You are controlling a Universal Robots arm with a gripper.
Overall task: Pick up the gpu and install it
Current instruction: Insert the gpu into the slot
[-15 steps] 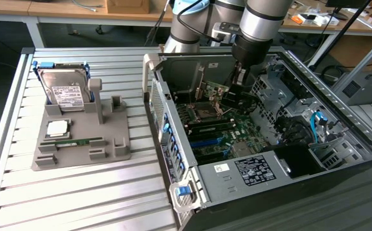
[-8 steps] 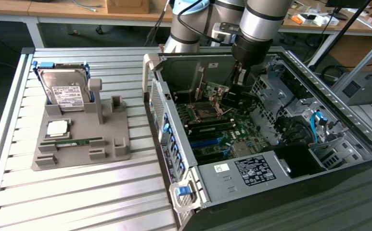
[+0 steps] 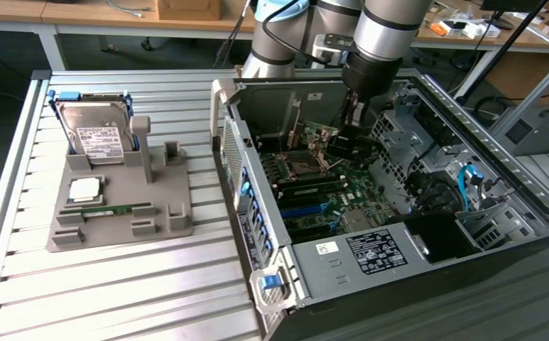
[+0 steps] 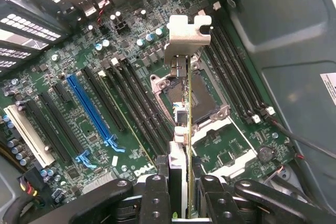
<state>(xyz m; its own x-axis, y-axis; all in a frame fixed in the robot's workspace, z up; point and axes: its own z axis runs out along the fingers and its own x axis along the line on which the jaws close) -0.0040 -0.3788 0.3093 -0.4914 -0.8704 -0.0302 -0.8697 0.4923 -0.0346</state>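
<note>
My gripper (image 4: 188, 182) is shut on the gpu (image 4: 189, 114), a thin greenish card seen edge-on, with its silver bracket (image 4: 188, 38) at the far end. The card hangs above the motherboard (image 4: 94, 72), over the empty processor socket (image 4: 207, 98), apart from the board. Beside it run several long black slots and one blue slot (image 4: 92, 108). In the exterior view the gripper (image 3: 344, 144) is lowered inside the open computer case (image 3: 388, 249), and the gpu (image 3: 318, 136) stands upright near the case's back wall.
A grey parts holder (image 3: 165, 220) sits on the slatted table at the exterior view's left, carrying a hard drive (image 3: 99, 135), a processor chip (image 3: 84, 188) and a memory stick (image 3: 113, 211). Drive cages and blue cables (image 3: 469, 185) line the case's far side.
</note>
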